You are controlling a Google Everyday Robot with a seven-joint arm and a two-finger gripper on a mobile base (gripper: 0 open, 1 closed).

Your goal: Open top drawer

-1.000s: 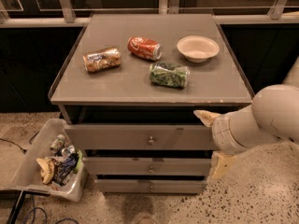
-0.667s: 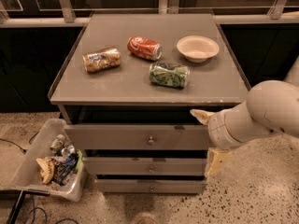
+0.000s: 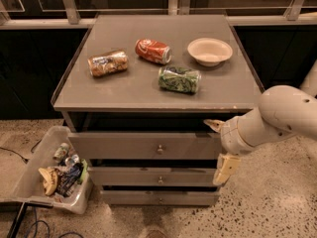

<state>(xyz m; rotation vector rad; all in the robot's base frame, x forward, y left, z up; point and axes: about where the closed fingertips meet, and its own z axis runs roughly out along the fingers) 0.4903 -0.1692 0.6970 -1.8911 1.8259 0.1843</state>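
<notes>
The top drawer (image 3: 124, 146) is the widest grey front under the tabletop, with a small round metal knob (image 3: 159, 148) at its centre. A dark gap shows above it. My gripper (image 3: 219, 147) is at the right end of this drawer front, well right of the knob. It is open, with one cream fingertip (image 3: 214, 124) level with the drawer's top edge and the other (image 3: 225, 168) below, level with the middle drawer. It holds nothing.
Two narrower drawers (image 3: 158, 177) (image 3: 158, 197) sit below. On the grey cabinet top (image 3: 124, 90) lie a brown can (image 3: 107, 63), a red can (image 3: 153, 51), a green can (image 3: 179, 79) and a white bowl (image 3: 209, 50). A clear bin of trash (image 3: 54, 170) stands on the floor at left.
My gripper and arm have shifted a little to the left, closer to the right end of the top drawer. The drawer and the things on top have not moved.
</notes>
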